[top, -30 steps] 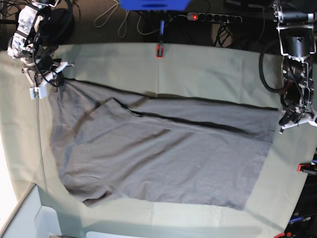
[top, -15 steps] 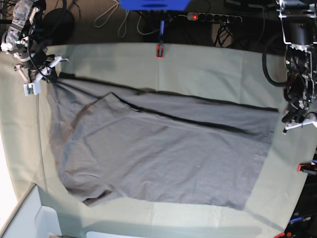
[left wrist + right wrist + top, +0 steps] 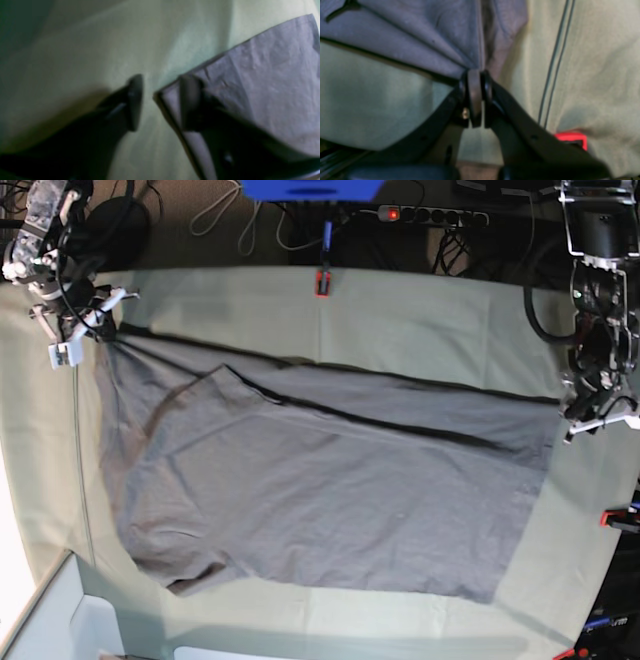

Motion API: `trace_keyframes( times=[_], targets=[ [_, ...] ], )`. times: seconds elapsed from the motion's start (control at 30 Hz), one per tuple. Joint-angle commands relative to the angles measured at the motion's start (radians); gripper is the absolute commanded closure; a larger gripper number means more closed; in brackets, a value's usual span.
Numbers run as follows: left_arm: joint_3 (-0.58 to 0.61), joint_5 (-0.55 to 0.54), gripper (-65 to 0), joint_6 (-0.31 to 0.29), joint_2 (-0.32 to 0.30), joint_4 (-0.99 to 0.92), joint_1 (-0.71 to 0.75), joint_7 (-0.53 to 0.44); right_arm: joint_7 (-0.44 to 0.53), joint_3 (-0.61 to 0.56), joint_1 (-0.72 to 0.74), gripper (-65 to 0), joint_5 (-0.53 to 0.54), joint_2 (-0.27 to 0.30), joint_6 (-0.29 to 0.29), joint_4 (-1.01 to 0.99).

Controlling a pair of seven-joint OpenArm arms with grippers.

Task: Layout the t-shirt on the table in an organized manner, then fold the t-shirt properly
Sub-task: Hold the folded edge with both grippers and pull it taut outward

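The t-shirt [image 3: 320, 480] lies spread across the table [image 3: 400, 315]. The right gripper [image 3: 475, 97] has its jaws pressed together on a bunched corner of the shirt, folds fanning away from the pinch. The left gripper [image 3: 160, 102] has its jaws parted and holds nothing; the shirt's corner edge lies between them, one finger [image 3: 188, 102] over the fabric, the other over bare cloth.

A red clamp [image 3: 322, 282] is fixed at the table's far edge, with a power strip [image 3: 432, 216] and cables [image 3: 225, 220] seen beyond it.
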Motion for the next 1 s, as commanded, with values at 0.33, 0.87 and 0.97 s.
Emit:
trace_keyframes(
  times=[0.33, 0.87, 0.97],
  targets=[
    [0.005, -0.022, -23.8, 0.001, 0.021, -0.018, -0.051, -0.021, 0.014, 0.005, -0.002, 0.0, 0.004, 0.0, 0.007, 0.018],
    [-0.002, -0.022, -23.8, 0.001, 0.052, -0.172, -0.101, -0.029, 0.014, 0.005, 0.001, 0.0, 0.004, 0.001, 0.007, 0.018],
    [0.003, -0.022, -23.8, 0.001, 0.056, -0.173, -0.103, -0.029, 0.014, 0.005, 0.001, 0.0, 0.004, 0.001, 0.007, 0.018]
  ],
)
